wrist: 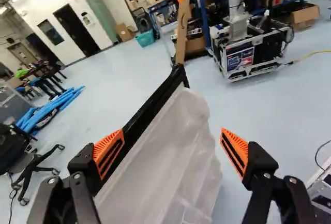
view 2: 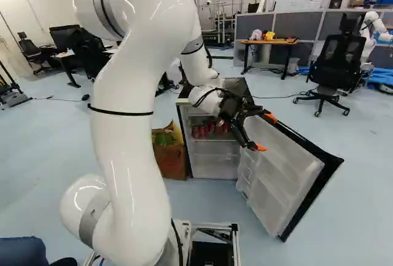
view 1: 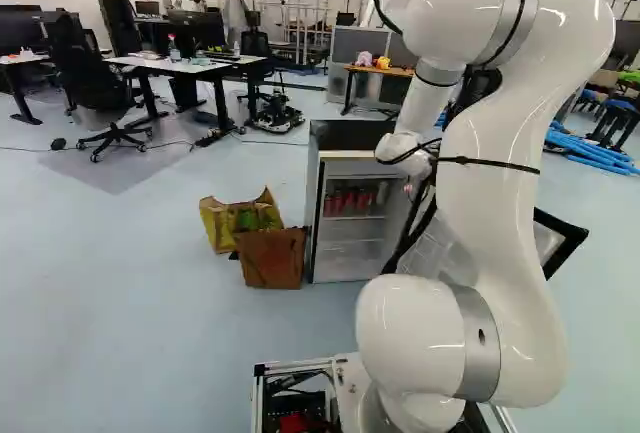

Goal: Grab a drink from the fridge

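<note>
The gripper (view 2: 265, 133) stands open in front of the fridge (view 2: 212, 171), beside the upper part of its swung-open door (view 2: 285, 177). Red cans (view 2: 210, 130) are on the upper shelf, seen in the left base view too as cans (view 1: 350, 201) with paler containers beside them. In the wrist view the gripper (wrist: 172, 140) has its fingers wide apart. The white inner side of the door (wrist: 160, 162) lies ahead of and between them, its black edge close to one finger. No can is between the fingers.
Brown and yellow bags (view 1: 273, 256) stand beside the fridge. The door juts out into the room. Farther off are an office chair (view 2: 334, 63), a desk (view 2: 267, 42), blue tubes (wrist: 51, 106) and a wheeled machine frame (wrist: 251, 50).
</note>
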Robot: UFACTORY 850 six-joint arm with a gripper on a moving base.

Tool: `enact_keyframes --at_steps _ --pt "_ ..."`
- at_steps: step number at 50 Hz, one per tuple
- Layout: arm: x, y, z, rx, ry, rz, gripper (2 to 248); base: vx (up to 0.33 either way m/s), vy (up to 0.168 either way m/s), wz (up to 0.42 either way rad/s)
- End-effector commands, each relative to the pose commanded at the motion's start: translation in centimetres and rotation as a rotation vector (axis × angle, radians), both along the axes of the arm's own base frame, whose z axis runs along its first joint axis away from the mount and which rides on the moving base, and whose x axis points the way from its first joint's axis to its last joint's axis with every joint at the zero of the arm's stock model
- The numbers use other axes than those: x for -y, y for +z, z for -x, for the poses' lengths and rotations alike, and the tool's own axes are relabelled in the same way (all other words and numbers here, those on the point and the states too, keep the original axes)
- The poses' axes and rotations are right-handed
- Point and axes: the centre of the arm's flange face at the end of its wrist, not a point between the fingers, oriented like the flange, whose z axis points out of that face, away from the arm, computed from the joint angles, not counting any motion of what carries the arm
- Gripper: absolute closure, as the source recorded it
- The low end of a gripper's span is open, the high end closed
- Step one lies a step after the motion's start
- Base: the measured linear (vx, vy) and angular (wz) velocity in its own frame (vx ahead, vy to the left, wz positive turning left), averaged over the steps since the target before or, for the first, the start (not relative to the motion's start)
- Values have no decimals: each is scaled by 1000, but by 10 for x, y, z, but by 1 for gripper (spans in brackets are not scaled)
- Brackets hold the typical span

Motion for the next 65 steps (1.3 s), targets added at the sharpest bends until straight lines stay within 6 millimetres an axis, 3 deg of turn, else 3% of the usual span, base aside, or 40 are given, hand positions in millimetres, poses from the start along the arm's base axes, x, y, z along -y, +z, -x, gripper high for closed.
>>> enact_keyframes --at_steps 31,65 --pt "-42 8 40 -103 378 79 3 0 0 0" --pt "-69 18 84 -169 738 162 3 0 0 0"
